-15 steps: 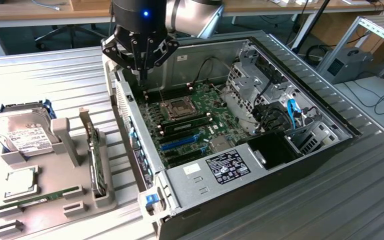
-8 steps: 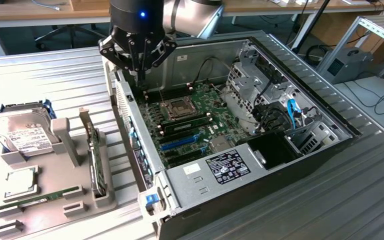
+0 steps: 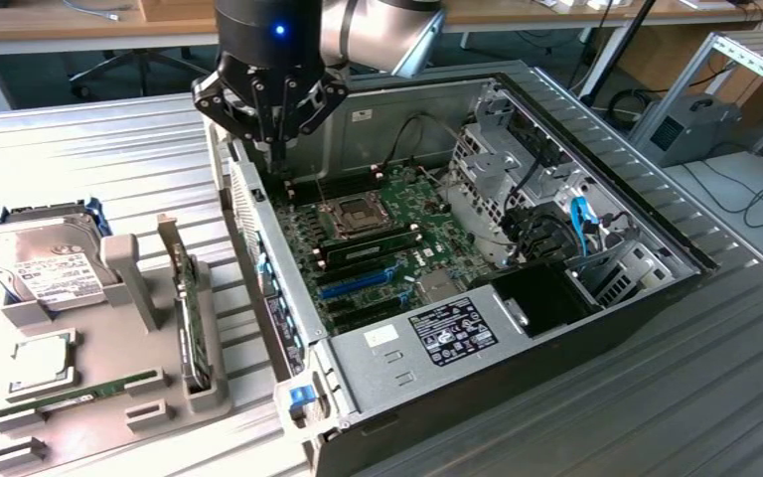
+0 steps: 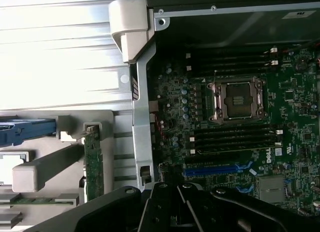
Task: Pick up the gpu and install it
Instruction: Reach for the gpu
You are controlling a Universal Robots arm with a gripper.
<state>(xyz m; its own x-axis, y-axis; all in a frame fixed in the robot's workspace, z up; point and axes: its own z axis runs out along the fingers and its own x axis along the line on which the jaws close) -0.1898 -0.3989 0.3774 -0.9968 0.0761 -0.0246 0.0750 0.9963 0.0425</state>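
The gpu [image 3: 191, 313] stands on its edge in a slot of the grey holder [image 3: 123, 268], at the exterior view's left of the open computer case [image 3: 395, 343]. The wrist view shows its green board edge [image 4: 93, 164] in the same holder. My gripper [image 3: 278, 151] hangs above the case's far corner, over its wall, well away from the gpu. Its fingers are shut, with nothing between them. The gripper's black linkages [image 4: 175, 209] hang over the motherboard [image 4: 175, 101]. A blue expansion slot [image 3: 355, 283] lies on the board, also seen as the blue slot [image 4: 215, 169].
The grey holder also carries a silver hard drive [image 3: 44, 263], a processor chip [image 3: 44, 363] and a memory stick [image 3: 76, 397]. Inside the case are the processor socket [image 3: 355, 214], memory slots, cables and a drive cage [image 3: 515, 169]. Ribbed metal tabletop [image 3: 90, 149] surrounds everything.
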